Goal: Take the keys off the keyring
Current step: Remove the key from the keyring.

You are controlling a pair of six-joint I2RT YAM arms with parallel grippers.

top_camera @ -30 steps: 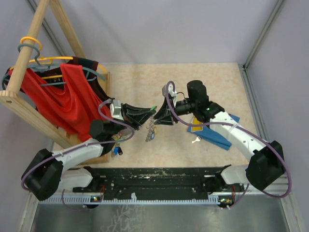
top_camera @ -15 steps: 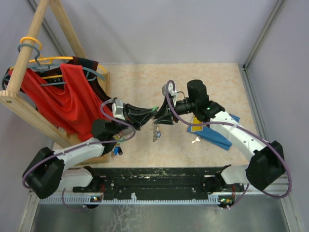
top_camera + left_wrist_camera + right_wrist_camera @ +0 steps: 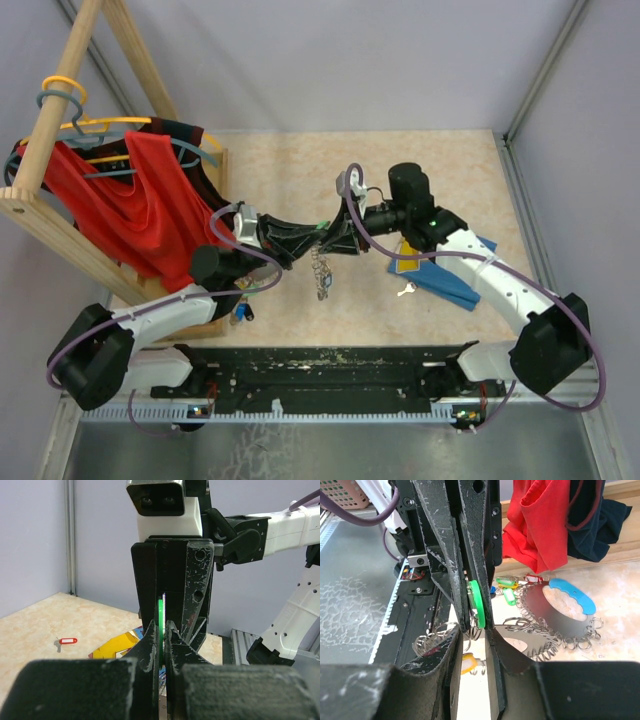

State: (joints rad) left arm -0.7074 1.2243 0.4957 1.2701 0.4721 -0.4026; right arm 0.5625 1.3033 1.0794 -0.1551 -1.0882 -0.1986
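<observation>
My left gripper [image 3: 163, 625] is shut on a green key tag [image 3: 162, 609], held up off the table. The keyring, a grey plate fringed with silver rings [image 3: 321, 268], hangs from that tag, with a blue bit at its end. My right gripper [image 3: 474, 631] faces it tip to tip; its jaws stand slightly apart on either side of the rings under the green tag [image 3: 479, 605], gripping nothing. Green, red and yellow tagged keys [image 3: 508, 588] lie on the table behind. From above, the left gripper [image 3: 312, 240] and right gripper [image 3: 334, 243] meet mid-table.
A wooden rack [image 3: 60, 215] hung with red clothes fills the left side. A blue and yellow flat object [image 3: 440, 268] lies under my right arm, a loose key [image 3: 405, 291] beside it. A red-tagged key [image 3: 65, 641] lies on the table. A blue tag [image 3: 243, 312] sits near my left arm.
My left gripper has shifted right with the green tag, and the hanging rings swung right with it. The right gripper's jaws have narrowed around the tag's rings.
</observation>
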